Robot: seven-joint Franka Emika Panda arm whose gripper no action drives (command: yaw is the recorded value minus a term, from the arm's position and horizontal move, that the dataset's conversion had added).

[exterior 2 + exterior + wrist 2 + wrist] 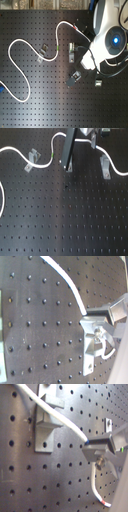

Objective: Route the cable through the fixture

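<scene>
White cable (60,419) runs close in front of the first wrist view and enters between the fingers of the hand (102,449). The fingers look pressed together on it, so the hand pinches the cable; I judge this from the wrist views, because the second exterior view hides the fingertips behind the arm. Below the hand the cord hangs in a loop, and its red band (105,503) is partway along its length. Holding it partway along probably gives good control for threading.

Just beside the hand a metal clip (95,343) stands on the black perforated worktop (65,218). It seems to be the next fixture, and the cable is not yet inside it. A second clip (45,424) stands behind, and the cord passes over or through it; I cannot tell which.

Farther away, in the first exterior view, the cable winds past another clip (33,159) with the green band (52,155) after it. In the second exterior view the long rest of the cable (20,70) curves over the worktop, well apart, so there is enough slack.
</scene>
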